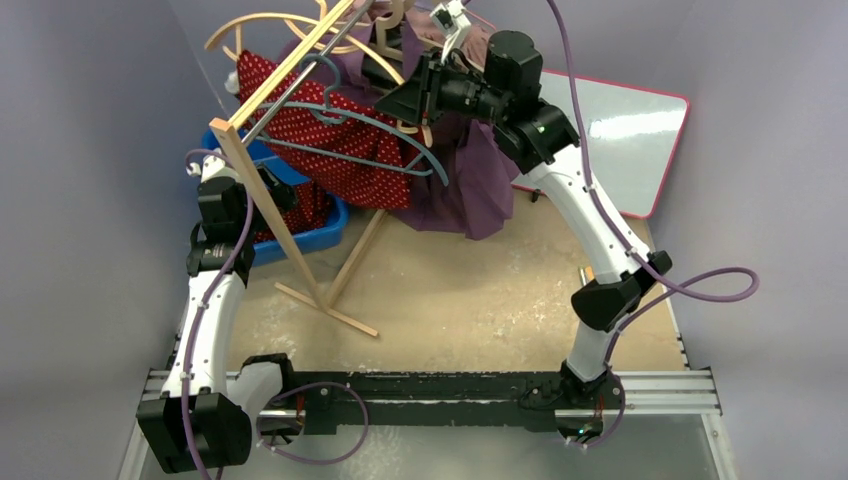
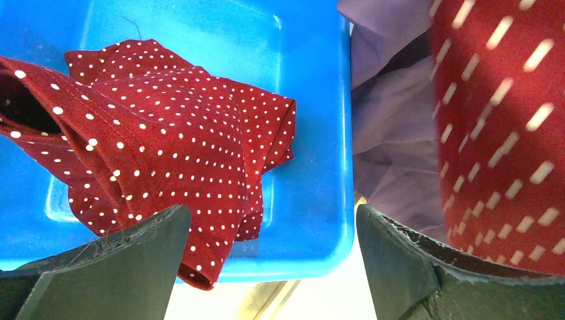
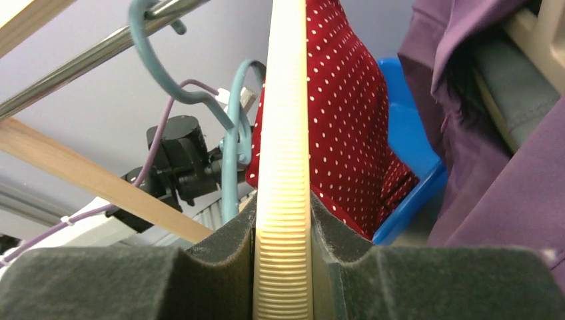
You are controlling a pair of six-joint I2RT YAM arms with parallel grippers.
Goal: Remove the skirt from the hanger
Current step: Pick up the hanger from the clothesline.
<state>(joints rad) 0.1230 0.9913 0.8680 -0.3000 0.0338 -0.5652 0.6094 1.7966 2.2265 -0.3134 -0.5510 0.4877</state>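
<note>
Skirt (image 1: 345,150), red with white dots, hangs on the rack (image 1: 268,210) at far left, another dotted cloth heaped in the blue bin (image 2: 313,133). Your right gripper (image 3: 283,267) is clamped on the cream hanger (image 3: 286,133); a hard pull could tip the rack or snag the teal hanger (image 3: 230,167). Your left gripper (image 2: 273,223) hovers with its jaws wide above the bin. The purple garment (image 1: 470,190) crowds the right, and your open room lies nearer, over the tabletop (image 1: 470,290).
</note>
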